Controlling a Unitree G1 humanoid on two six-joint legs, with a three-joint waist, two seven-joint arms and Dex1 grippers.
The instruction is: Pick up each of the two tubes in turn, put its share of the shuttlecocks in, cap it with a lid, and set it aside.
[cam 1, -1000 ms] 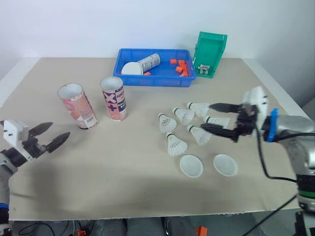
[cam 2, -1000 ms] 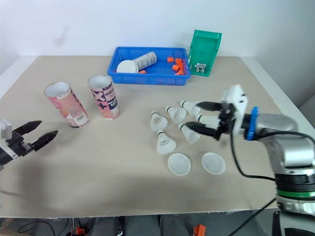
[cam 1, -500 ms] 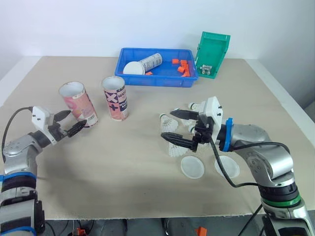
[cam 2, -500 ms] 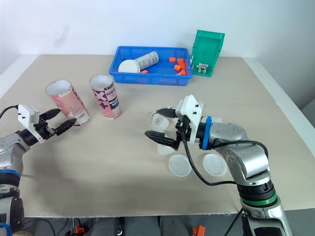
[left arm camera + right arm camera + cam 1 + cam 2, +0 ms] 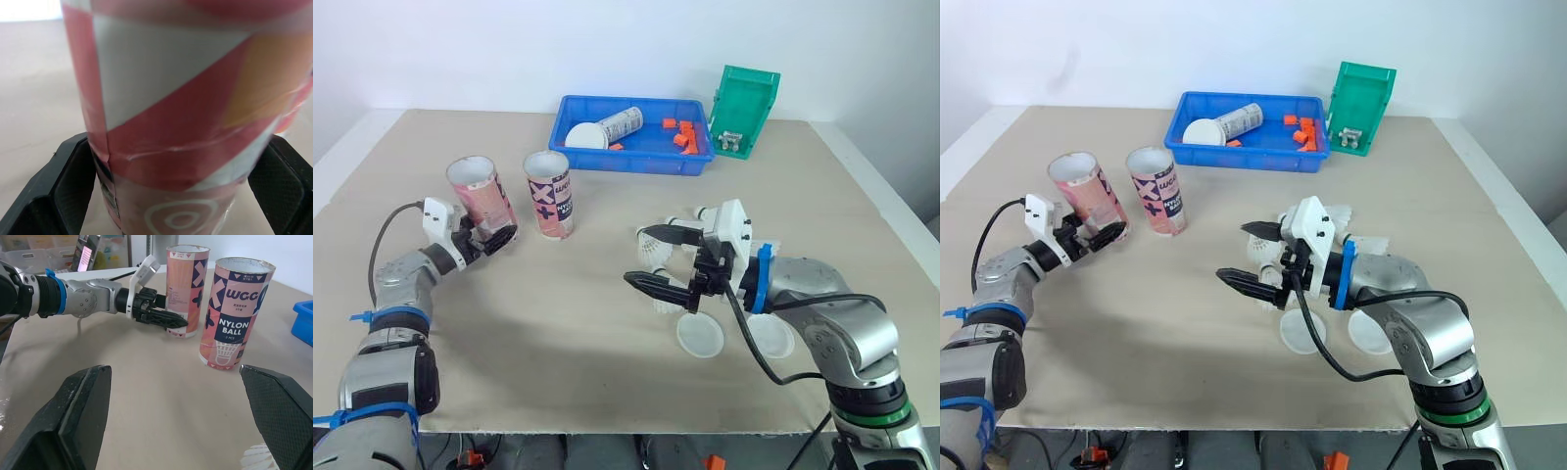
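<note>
Left eye view: a beige worktop [image 5: 558,333] carries two open tubes standing side by side on the robot's left. The left tool [image 5: 497,238] reaches the base of the pink tube [image 5: 480,201], which leans a little. The second tube [image 5: 551,194], printed with crosses, stands upright just beside it. Toward the middle, the right tool [image 5: 656,258] hovers over the worktop with its fingers spread wide and nothing between them. The shuttlecocks [image 5: 653,253] lie clustered around and behind it, partly hidden by the arm. Two white lids [image 5: 702,336] lie flat on the near side of the shuttlecocks, one half covered by the right arm. At the far edge sits a blue tray [image 5: 636,164] holding a tube on its side, a white lid and small orange pieces. A green bin [image 5: 744,108] stands tilted beside it.

Left wrist view: the pink tube runs up between the two black fingers [image 5: 63,196]. One pad presses against each side of its lower part, so the tool is pinching it.

Right wrist view: the right tool's own fingers [image 5: 83,406] stand far apart above bare worktop. Beyond them both tubes stand close together, and the left tool comes in from the side at the foot of the pink one.
</note>
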